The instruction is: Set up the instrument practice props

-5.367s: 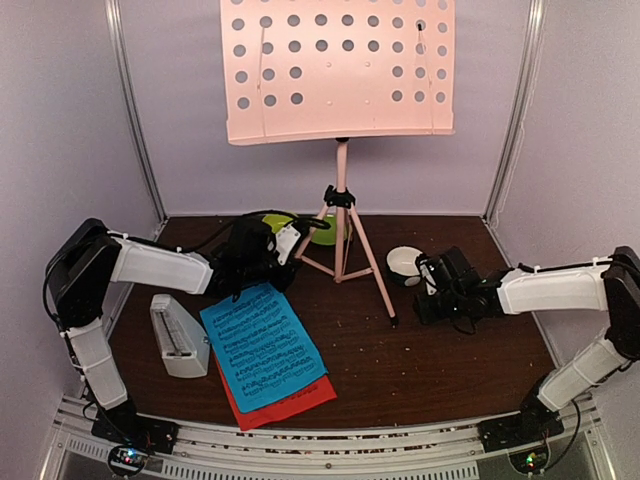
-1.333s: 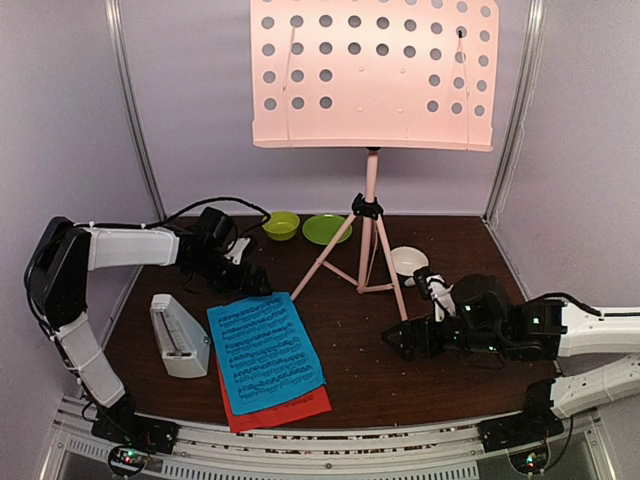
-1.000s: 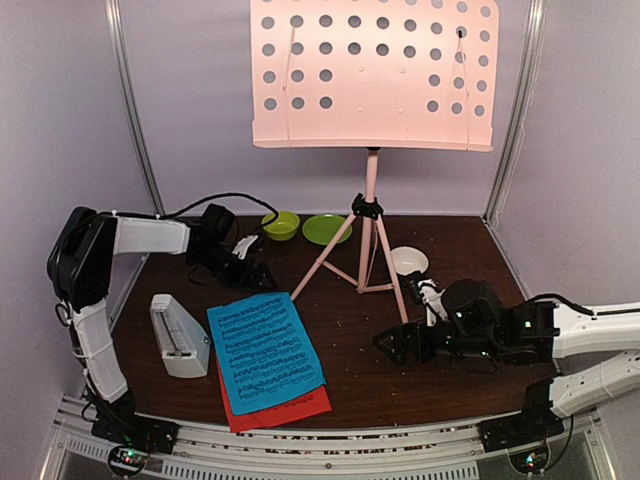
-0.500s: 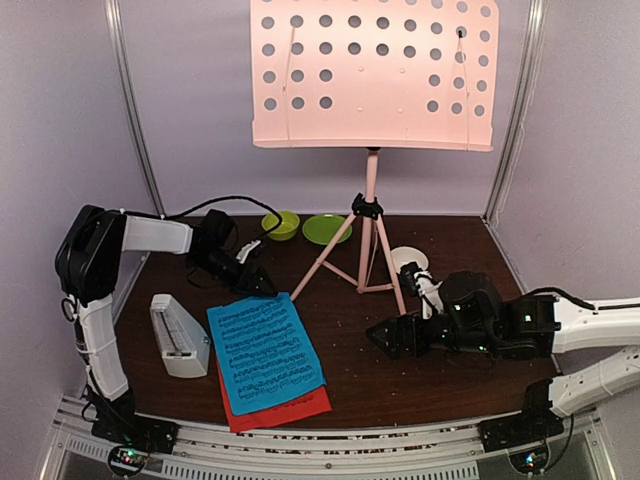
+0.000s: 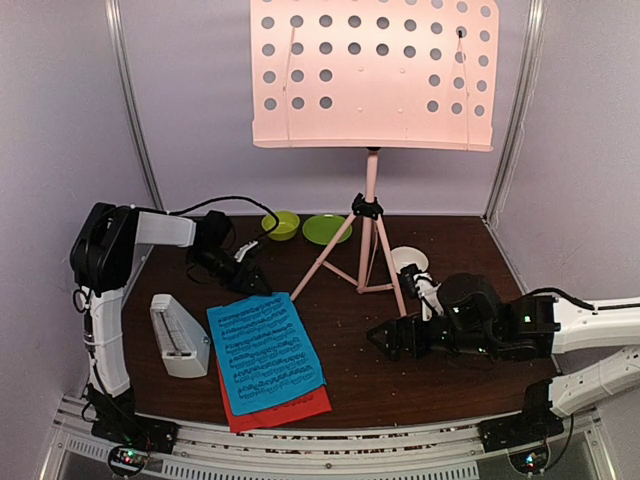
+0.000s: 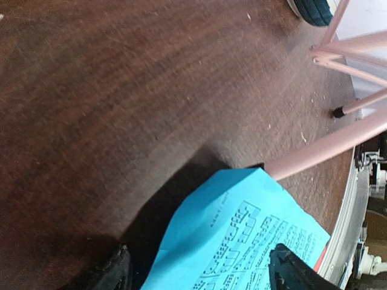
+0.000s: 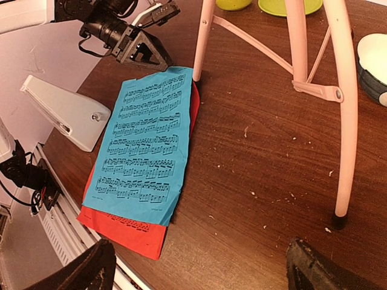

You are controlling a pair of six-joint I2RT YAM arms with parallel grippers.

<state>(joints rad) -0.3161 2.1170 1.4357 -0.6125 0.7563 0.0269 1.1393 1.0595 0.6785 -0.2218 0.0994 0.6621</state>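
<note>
Sheets near the desk's (image 5: 430, 390) front-left edge: blue page (image 5: 265, 348) over red page (image 5: 292, 405), white metronome (image 5: 178, 335) just left. Right gripper (image 5: 385, 338), spread wide, hangs raised mid-desk. Farther back, left gripper (image 5: 255, 282), also spread, sits at the blue page's far corner, pink music stand (image 5: 372, 75) upright toward the back edge.

A dark, crumb-flecked wooden table (image 5: 420, 385) sits inside pale lavender walls (image 5: 190, 110) with silver corner posts (image 5: 134, 120).

Left claw (image 5: 250, 278) low, jaws spread wide. Right claw (image 5: 386, 340) raised, jaws spread, arm stretched leftward.
</note>
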